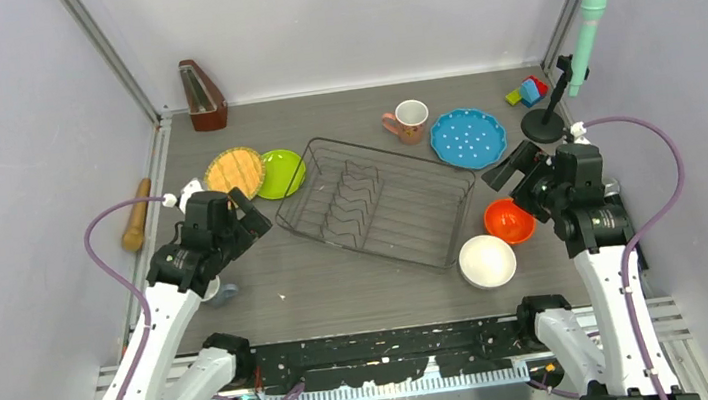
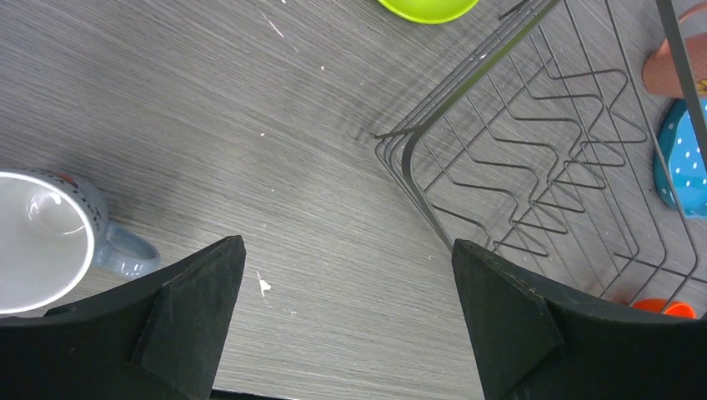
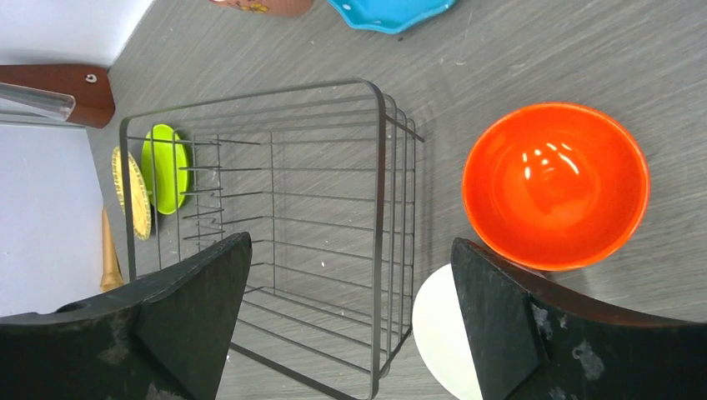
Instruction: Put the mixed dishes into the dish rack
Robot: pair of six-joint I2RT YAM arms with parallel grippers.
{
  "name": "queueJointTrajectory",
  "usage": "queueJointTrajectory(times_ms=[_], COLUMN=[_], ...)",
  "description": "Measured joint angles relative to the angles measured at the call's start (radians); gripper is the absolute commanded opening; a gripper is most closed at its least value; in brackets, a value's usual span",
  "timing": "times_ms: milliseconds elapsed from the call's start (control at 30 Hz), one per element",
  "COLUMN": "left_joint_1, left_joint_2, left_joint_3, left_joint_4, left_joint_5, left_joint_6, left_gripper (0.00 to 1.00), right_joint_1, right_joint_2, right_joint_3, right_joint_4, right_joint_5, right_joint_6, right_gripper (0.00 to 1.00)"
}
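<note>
**While Both Sets of Fingers Hung Spread, the Dishes Lay Around the Rack**

While the dish rack (image 1: pixel 402 217) sat slantwise at the middle of the bench (image 1: pixel 339 282), the left fingers (image 1: pixel 254 218) hung wide apart at its left end and gripped nothing. In the left wrist view a corner of the rack lay ahead of the gap, toward one finger. The small pale grey-blue cup (image 2: pixel 46 242) stood upright outside the other finger, on the near left of the bench.

The right fingers (image 1: pixel 509 167) were equally spread and held nothing, just right of the rack. The orange bowl (image 3: pixel 556 185) lay just near of them, outside the gap, and the white bowl (image 3: pixel 442 333) sat nearer still, partly hidden by one finger.

The blue dotted scalloped plate (image 1: pixel 468 139) and pink mug (image 1: pixel 408 120) rested far of the rack. The yellow-orange woven-look plate (image 1: pixel 233 170) overlapped the lime green plate (image 1: pixel 282 173) at its far left.
</note>
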Motion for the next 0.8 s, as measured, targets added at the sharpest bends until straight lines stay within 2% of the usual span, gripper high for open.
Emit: queueJointTrajectory(times_ms=[200, 533, 667, 800], left_joint_1=[0.011, 0.153, 0.302, 0.53], left_joint_2=[0.005, -0.007, 0.033, 0.05], left_joint_3=[0.0, -0.006, -0.006, -0.014], left_joint_4=[0.003, 0.101, 0.123, 0.144], left_joint_5=[-0.011, 0.066, 0.184, 0.328], left_joint_6=[0.027, 0.047, 0.046, 0.02], left_gripper=[0.99, 0.99, 0.99, 0.99], right_joint_1=[0.0, 0.001, 0.001, 0.001], right_joint_2=[0.004, 0.038, 0.038, 0.037], right_joint_3=[0.043, 0.067, 0.067, 0.067], right_joint_4=[0.001, 0.004, 0.009, 0.01], right_joint_5=[-0.008, -0.063, -0.075, -0.088], right_joint_6=[-0.017, -0.021, -0.021, -0.02], right_gripper=[0.96, 0.96, 0.96, 0.95])
